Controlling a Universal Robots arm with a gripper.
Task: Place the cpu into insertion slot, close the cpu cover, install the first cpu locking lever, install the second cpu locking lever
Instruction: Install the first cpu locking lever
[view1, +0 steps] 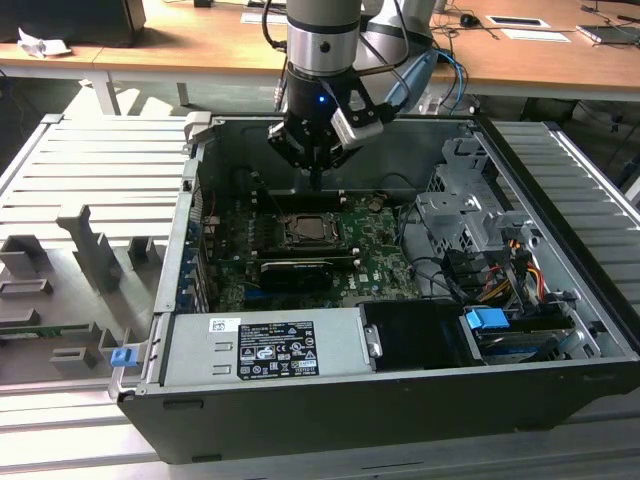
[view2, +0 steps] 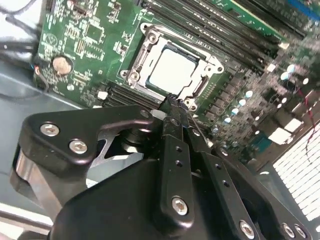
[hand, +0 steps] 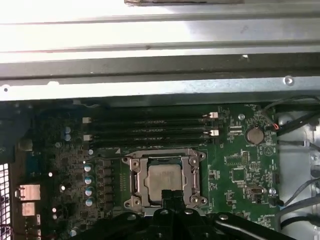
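Fingers of the gripper (view2: 172, 102) are pressed together on nothing, poised above the socket edge. We find the cpu (hand: 164, 179) seated in the insertion slot (view1: 312, 229) at frame centre, cpu cover (view2: 150, 57) lying flat around it.

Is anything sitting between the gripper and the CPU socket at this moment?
Nothing visible does. The black gripper hangs above the square silver-faced cpu, which already lies in the black insertion slot with the silver-grey metal cpu cover framing it. Open air separates them.
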